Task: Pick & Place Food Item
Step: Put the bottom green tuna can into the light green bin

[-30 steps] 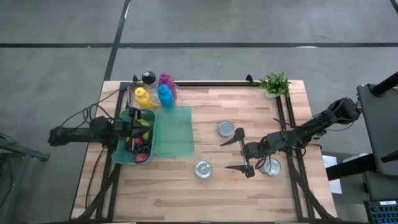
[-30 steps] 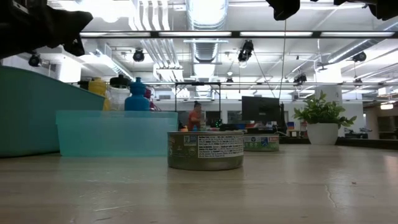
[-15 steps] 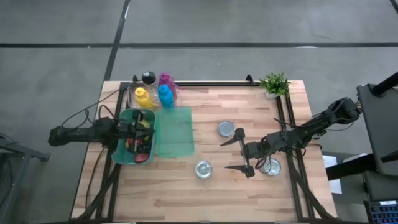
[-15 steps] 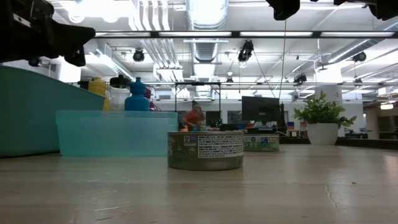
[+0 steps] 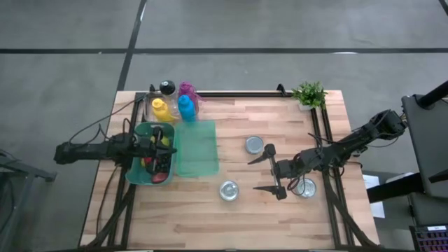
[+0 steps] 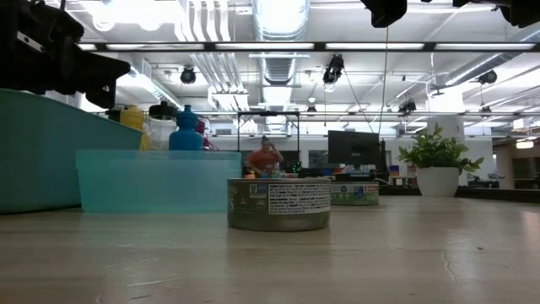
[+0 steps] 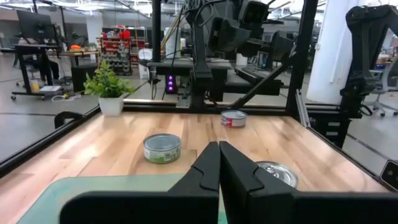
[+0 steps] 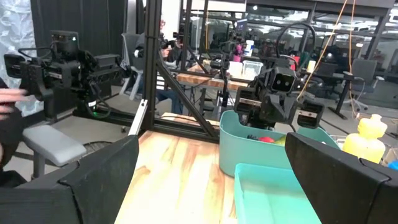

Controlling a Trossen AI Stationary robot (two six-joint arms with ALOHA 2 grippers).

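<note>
Left tool over the food bin, right tool spread among the cans

The left tool [image 5: 170, 148], clenched on nothing, hangs over the teal bin [image 5: 134, 172] of food at the counter's [image 5: 280, 210] 9 o'clock edge. The right tool [image 5: 267, 173], released wide, sits between three cans: one [image 5: 255, 145] at its 11 o'clock, one [image 5: 228, 190] at 8 o'clock, one [image 5: 305, 187] at 4 o'clock.

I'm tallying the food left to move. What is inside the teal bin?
The teal bin holds red, yellow and dark food items. The left tool, shut above the bin, and its arm cover part of the contents.
</note>
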